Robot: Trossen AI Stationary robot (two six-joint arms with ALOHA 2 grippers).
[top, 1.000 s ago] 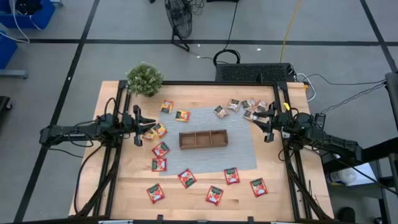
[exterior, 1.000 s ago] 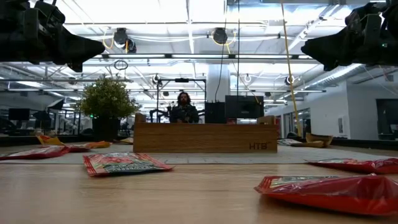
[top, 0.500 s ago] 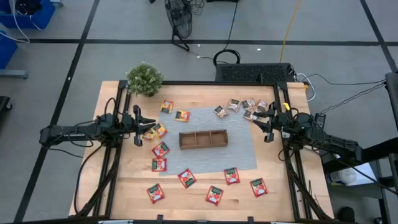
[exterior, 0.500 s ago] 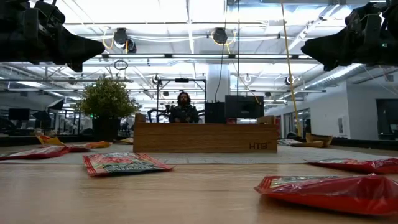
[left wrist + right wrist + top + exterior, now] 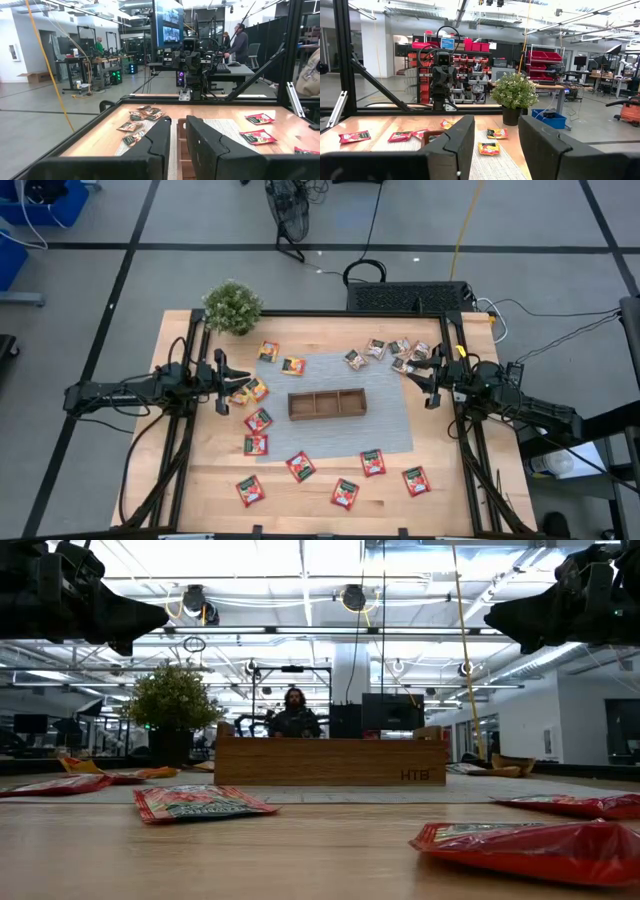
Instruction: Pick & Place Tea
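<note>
- Tea sachets (image 5: 258, 420) lie scattered around the wooden tray (image 5: 327, 402) mid-bench: red ones toward the near edge, grey-brown ones at the far right.
- The tray's three compartments look empty, with bare mat around it.
- Left gripper (image 5: 232, 381) hangs over the orange-yellow sachets (image 5: 257, 390), jaws slightly parted, holding nothing.
- Right gripper (image 5: 421, 375) hovers beside the grey-brown sachets (image 5: 400, 347), jaws wider, empty.

From my low view the wooden tray (image 5: 330, 761) hides its own compartments. A red sachet (image 5: 545, 846) is cut by the frame edge. Sachet (image 5: 257, 420) print too small to read overhead.
</note>
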